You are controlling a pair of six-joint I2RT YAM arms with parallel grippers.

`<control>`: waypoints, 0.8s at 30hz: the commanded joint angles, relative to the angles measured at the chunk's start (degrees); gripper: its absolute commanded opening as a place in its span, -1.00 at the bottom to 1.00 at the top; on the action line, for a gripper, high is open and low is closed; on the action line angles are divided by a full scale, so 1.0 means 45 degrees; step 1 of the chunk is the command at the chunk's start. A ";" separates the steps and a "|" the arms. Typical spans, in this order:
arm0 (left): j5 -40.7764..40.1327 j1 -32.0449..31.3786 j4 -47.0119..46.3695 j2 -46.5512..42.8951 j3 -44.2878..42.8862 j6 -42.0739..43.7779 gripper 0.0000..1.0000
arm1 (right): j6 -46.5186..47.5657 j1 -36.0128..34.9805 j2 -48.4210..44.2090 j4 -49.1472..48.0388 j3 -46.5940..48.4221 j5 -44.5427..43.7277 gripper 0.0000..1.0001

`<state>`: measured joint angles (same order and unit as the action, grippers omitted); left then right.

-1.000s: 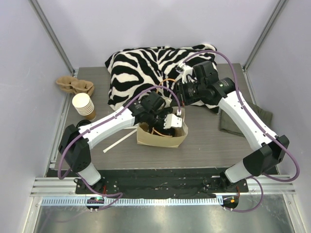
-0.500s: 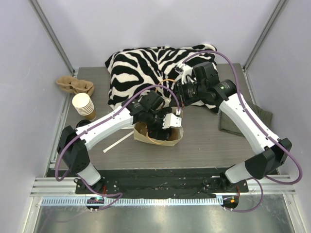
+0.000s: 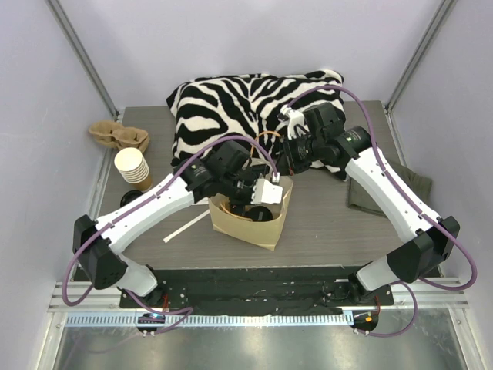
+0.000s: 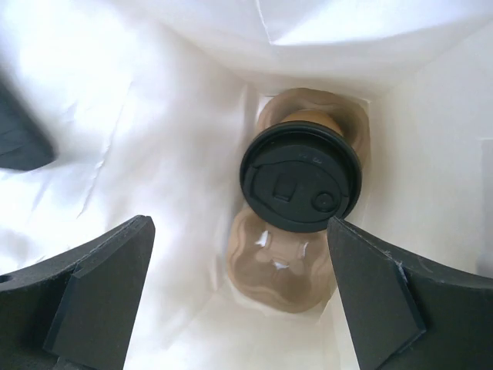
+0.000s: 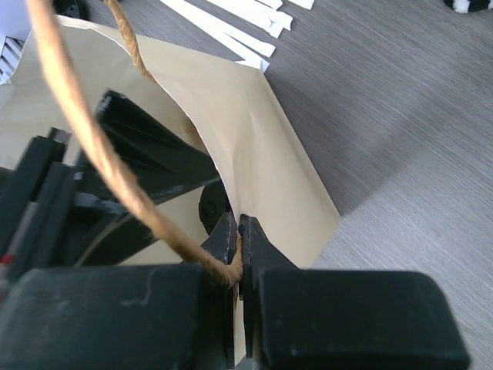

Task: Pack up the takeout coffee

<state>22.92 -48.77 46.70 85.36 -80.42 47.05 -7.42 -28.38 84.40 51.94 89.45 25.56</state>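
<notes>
The left gripper [image 4: 237, 223], jaws apart, should rise straight off the takeout coffee [image 4: 300, 177] at one o'clock, while the right gripper [image 5: 237, 231] stays clamped on the bag handle [image 5: 85, 146].

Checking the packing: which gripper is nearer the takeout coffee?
Left. The left gripper hangs open just above the takeout coffee inside the paper bag; the right gripper is at the bag's rim, shut on its handle.

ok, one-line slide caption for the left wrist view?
Open left claw above the takeout coffee, seated in one cup carrier slot inside the paper bag; the other slot empty.
</notes>
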 commanded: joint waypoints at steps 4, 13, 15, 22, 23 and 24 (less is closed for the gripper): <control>-0.0229 -0.0060 -0.0707 -0.0629 0.0450 0.0210 0.99 | 0.0184 0.0037 -0.0064 -0.0136 0.0083 -0.0270 -0.98; 0.0198 0.0194 -0.0847 -0.1137 -0.1033 -0.1001 0.99 | 0.0574 -0.0041 -0.0240 -0.0254 0.0123 -0.0212 -0.98; 0.0453 0.0252 -0.0574 -0.1215 -0.1541 -0.1157 1.00 | 0.0672 -0.0080 -0.0279 -0.0254 0.0123 -0.0212 -0.98; 0.0629 0.0642 -0.0533 -0.1489 -0.2498 -0.2346 0.99 | 0.1043 -0.0216 -0.0494 -0.0410 -0.0034 -0.0212 -0.99; 0.0765 0.0933 -0.0591 -0.1528 -0.2577 -0.2562 0.99 | 0.1102 -0.0216 -0.0533 -0.0410 -0.0034 -0.0212 -0.99; 0.0883 0.1091 -0.0747 -0.1567 -0.2655 -0.2816 0.99 | 0.1121 -0.0236 -0.0572 -0.0410 -0.0034 -0.0173 -0.99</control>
<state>24.16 -46.70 44.56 80.03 -89.58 39.57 -4.23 -28.88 84.44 52.25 89.43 25.17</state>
